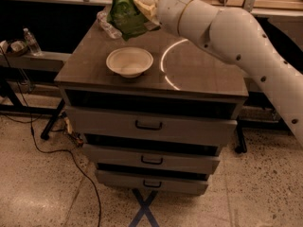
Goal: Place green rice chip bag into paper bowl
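Note:
My gripper [140, 4] is shut on the green rice chip bag [124, 16] and holds it in the air above the far part of the cabinet top. The bag hangs crumpled, just behind and above the paper bowl [129, 61]. The bowl is off-white, upright and holds nothing, standing near the front left of the top. My white arm [227, 32] reaches in from the right.
A clear plastic bottle [107, 24] lies at the far left of the dark cabinet top [199, 74], partly behind the bag. Three drawers are below. A small bottle [32, 41] stands on a shelf at left. Cables run over the floor.

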`<state>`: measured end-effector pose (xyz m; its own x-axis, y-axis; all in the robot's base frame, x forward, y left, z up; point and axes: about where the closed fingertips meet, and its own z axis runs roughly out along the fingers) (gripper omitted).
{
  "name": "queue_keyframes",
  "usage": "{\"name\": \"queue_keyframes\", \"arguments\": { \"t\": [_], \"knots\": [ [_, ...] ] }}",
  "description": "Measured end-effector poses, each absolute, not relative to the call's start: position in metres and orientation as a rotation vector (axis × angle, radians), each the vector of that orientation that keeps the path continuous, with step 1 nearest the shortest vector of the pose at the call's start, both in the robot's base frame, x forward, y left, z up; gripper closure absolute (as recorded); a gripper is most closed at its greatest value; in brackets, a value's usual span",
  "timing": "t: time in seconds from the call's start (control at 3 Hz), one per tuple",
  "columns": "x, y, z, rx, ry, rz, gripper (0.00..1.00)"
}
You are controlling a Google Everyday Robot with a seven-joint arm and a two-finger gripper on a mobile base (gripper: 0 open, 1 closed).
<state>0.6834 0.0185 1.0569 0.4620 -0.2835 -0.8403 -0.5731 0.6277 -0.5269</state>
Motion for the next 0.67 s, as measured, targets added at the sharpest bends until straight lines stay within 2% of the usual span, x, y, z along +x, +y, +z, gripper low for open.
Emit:
{"name": "queue_keyframes", "arguments": {
  "t": [0.67],
  "knots": [
    [0.630, 0.008, 1.062, -0.839, 1.104, 0.278, 1.00]
  ]
}}
